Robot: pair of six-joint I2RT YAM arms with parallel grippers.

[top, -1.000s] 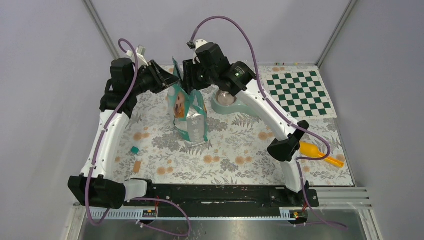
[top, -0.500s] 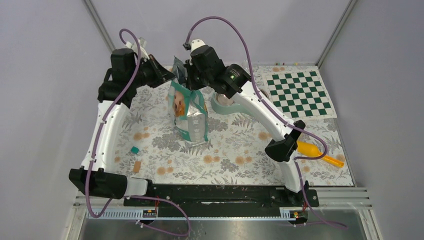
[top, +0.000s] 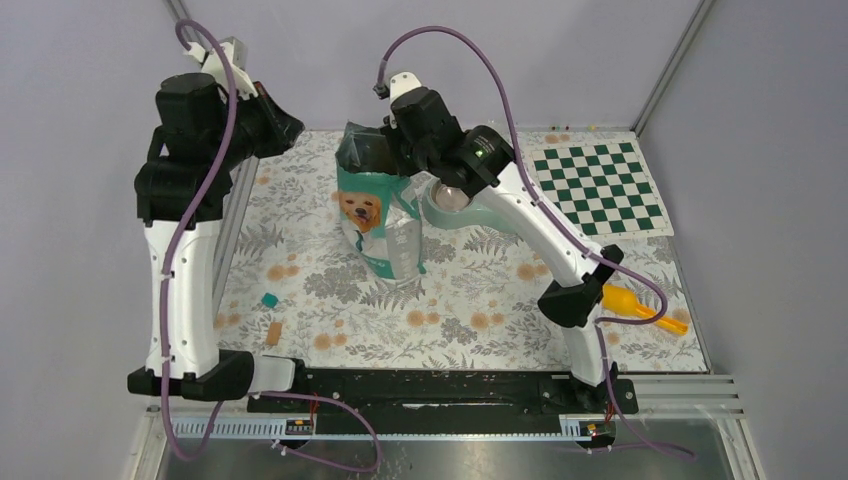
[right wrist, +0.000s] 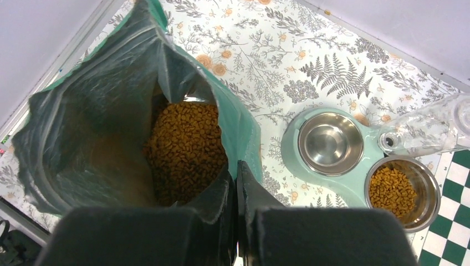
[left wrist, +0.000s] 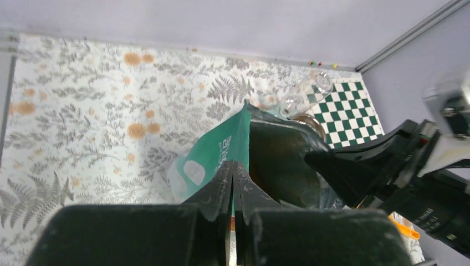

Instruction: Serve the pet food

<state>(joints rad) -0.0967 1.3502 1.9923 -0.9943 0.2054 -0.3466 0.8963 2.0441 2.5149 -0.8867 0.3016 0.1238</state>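
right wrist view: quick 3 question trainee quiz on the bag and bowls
1. True or false: the teal foil bag with the dog picture is sealed shut.
2. The right claw is: A) open above the bag B) shut on the bag's rim C) shut on a bowl.
3. Fill in: small brown kibble pellets lie in the bag and in ___ of the mint plastic feeder's two round steel bowls.
Key: 1 false; 2 B; 3 one

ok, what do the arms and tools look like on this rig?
The left arm and right arm have white link shells, black joint housings and black bases. Each carries a purple cable. A green light shows on the right arm. The left tool and right tool each have two matte black tapered fingers.
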